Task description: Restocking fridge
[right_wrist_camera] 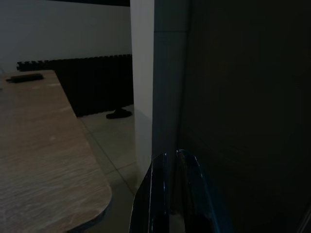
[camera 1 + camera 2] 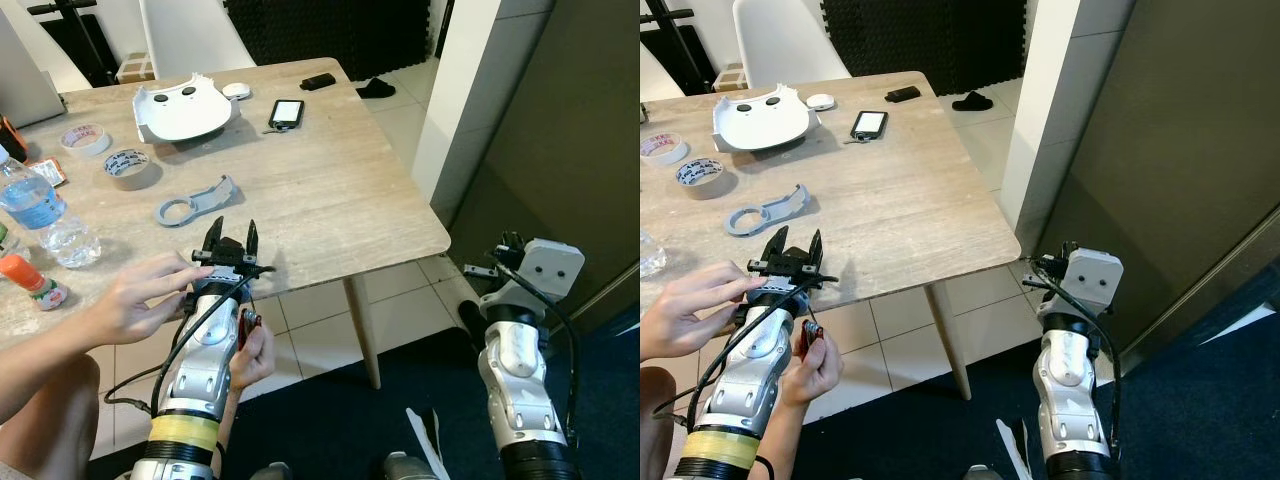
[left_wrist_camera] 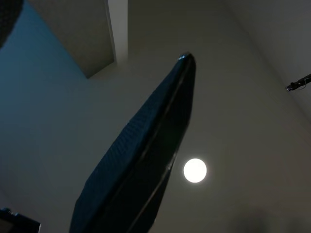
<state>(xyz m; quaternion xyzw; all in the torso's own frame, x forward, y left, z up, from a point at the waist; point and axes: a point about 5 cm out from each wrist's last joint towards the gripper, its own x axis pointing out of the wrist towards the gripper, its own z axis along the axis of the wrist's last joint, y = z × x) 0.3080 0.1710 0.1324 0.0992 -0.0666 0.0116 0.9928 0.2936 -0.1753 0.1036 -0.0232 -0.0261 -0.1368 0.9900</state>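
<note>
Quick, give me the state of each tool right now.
Left tool: open, holding nothing, with a person's hands on its wrist.
Right tool: fingers nearly together, holding nothing.

The counter (image 2: 330, 190) is pale wood-grain; a white shell (image 2: 183, 111) and grey bracket (image 2: 195, 206) lie there. The bottle (image 2: 40, 215) is clear, blue-labelled; floor tiles (image 2: 320, 330) are white.

We can read no words, numbers or brand marks anywhere. The water bottle (image 2: 38, 212) near the table's (image 2: 330, 190) left edge carries a blue label, but its print is too small for us to make out. The phone (image 2: 286, 112) toward the far edge shows a blank bright screen with no legible text.
</note>
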